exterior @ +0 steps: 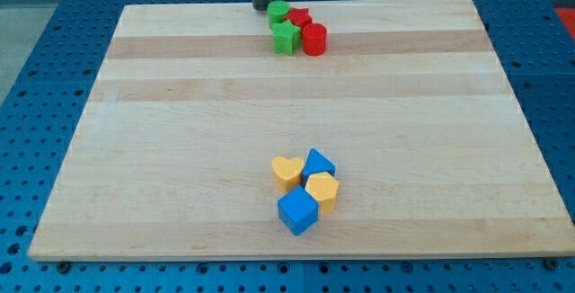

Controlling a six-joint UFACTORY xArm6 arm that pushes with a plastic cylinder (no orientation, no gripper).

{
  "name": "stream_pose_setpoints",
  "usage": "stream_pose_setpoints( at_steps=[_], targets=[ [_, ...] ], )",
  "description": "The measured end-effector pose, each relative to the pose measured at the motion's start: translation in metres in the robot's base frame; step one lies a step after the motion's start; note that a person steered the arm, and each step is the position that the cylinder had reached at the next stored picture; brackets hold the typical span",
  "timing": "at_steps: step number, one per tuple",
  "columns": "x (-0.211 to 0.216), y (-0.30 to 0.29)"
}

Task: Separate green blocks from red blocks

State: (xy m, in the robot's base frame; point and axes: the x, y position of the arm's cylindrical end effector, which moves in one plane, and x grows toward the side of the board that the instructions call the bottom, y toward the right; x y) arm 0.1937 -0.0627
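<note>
Camera view: the task is being judged as barely started. The two greens and two reds are being seen packed in one cluster near the view's top edge of the wooden board [180, 149]. The green cylinder [279, 10] is being touched by the red star-like block [299, 16]; the green star-like block [286, 38] is being pressed against the red cylinder [314, 39]. No separation is being shown yet; all of it is left.

My tip [260, 7] is being seen just left of the green cylinder, at the board's top edge; no jaws exist, nothing is being held.

Counted: two green, two red, plus a yellow heart [287, 173], blue triangular block [317, 164], yellow hexagonal block [322, 190], blue cube [297, 211], clustered near the view's bottom.
</note>
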Motion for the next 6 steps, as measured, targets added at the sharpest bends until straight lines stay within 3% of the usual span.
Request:
stream_pose_setpoints(
  at_steps=[2, 3, 6],
  targets=[
    [0.004, 0.022],
    [0.026, 0.022],
    [0.135, 0.022]
  ],
)
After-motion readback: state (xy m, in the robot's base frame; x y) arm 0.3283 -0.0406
